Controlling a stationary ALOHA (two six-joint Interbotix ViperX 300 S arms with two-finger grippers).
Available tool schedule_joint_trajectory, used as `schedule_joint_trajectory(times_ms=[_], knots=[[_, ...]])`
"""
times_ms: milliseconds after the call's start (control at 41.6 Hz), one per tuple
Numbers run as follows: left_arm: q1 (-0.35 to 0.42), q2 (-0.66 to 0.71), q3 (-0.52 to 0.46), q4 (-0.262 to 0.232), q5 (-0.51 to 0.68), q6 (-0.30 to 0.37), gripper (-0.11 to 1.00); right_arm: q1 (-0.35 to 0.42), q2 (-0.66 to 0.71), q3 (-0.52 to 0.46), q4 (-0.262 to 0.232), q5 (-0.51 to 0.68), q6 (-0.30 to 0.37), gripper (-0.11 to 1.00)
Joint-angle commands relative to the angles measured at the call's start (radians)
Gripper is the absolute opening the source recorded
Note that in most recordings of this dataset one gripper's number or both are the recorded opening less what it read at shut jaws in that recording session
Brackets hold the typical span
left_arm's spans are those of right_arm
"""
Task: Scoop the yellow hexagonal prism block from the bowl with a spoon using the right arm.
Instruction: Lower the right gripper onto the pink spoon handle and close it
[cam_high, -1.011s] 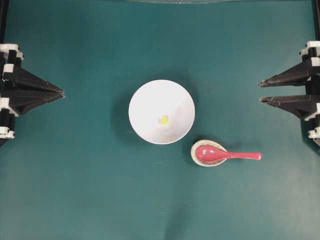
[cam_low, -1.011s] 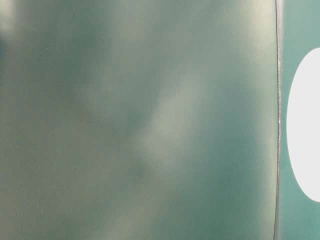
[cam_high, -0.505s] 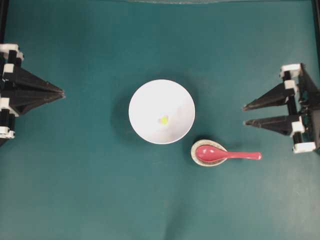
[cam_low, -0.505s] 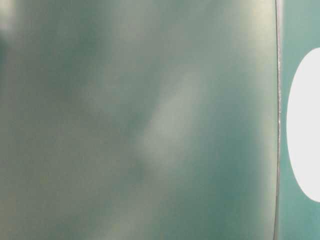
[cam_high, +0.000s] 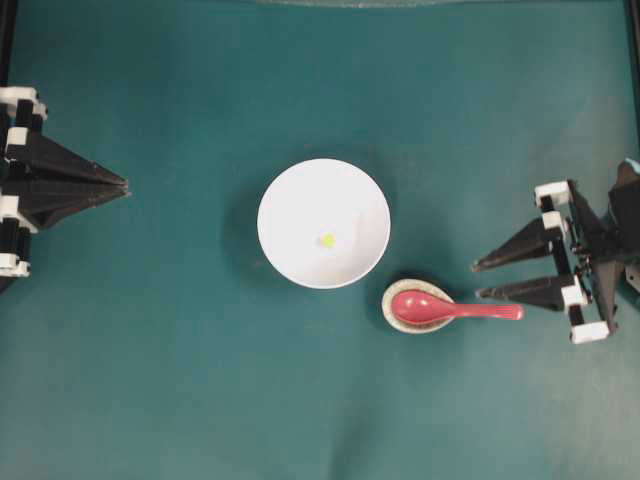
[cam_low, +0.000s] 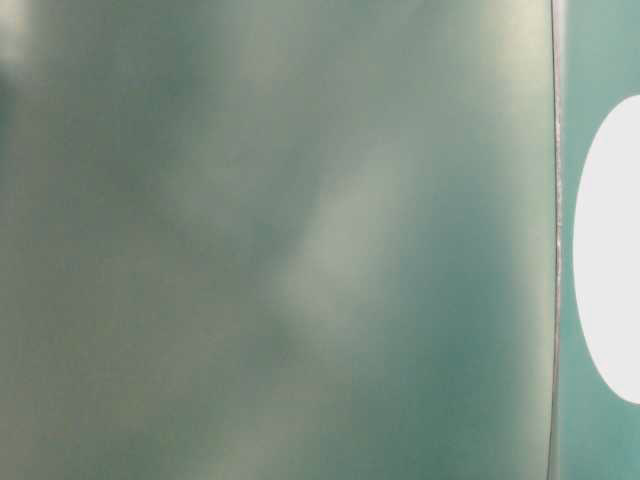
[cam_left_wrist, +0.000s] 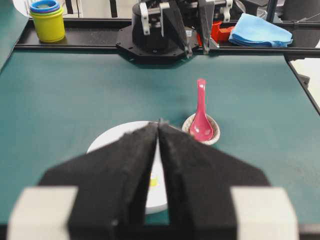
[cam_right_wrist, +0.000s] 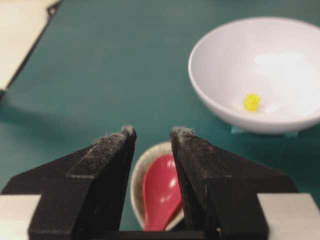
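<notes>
Yellow hexagonal prism block (cam_high: 327, 240) lies on the floor of the white bowl (cam_high: 290, 200), slightly below centre in the overhead view, touching nothing else. Bowl sits near the middle of the green bench (cam_high: 200, 380).

Pink-red spoon (cam_high: 450, 310): scoop rests in the small speckled dish (cam_high: 388, 298), just beside the bowl's lower-right rim; handle runs straight out to the right, lying level over the bench.

Right arm's gripper (cam_high: 476, 280): fingers spread, nothing between them. Tips point left, just above the handle's far end; lower fingertip close to the handle, contact not evident. In its wrist view the red scoop and dish show through the gap between the fingers (cam_right_wrist: 107, 165), with bowl and block further off to the upper right.

Left gripper (cam_high: 126, 185): at the left edge, well apart from the bowl, fingers nearly pressed together, only a thin slit between them, holding nothing.

Table-level view: blurred green; only a white shape at the right edge.
</notes>
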Motion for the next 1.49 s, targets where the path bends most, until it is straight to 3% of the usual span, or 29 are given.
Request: schedule_joint_trajectory(times_ms=[0,337,553,818,962,1468], knots=[[0.000,0.009,-0.026,0.003,-0.009,0.002,0.11,0.025,0.041,0.008,0.031,-0.077,-0.002,0.43],[0.002,0.009,-0.025,0.003,-0.003,0.002,0.12,0.133,0.210,0.034,0.169,-0.242,-0.002,0.43],[0.000,0.011,-0.021,0.002,0.005,0.002,0.12,0.245,0.301,0.029,0.302,-0.319,-0.002,0.43],[0.023,0.011,-0.020,0.003,0.011,0.002,0.22,0.308,0.408,0.005,0.410,-0.365,-0.002,0.42],[0.034,0.011,-0.020,0.003,0.012,0.000,0.28,0.316,0.463,-0.009,0.425,-0.387,-0.002,0.43],[0.034,0.011,-0.018,0.003,0.012,0.002,0.28,0.325,0.546,0.000,0.425,-0.426,-0.029,0.43]])
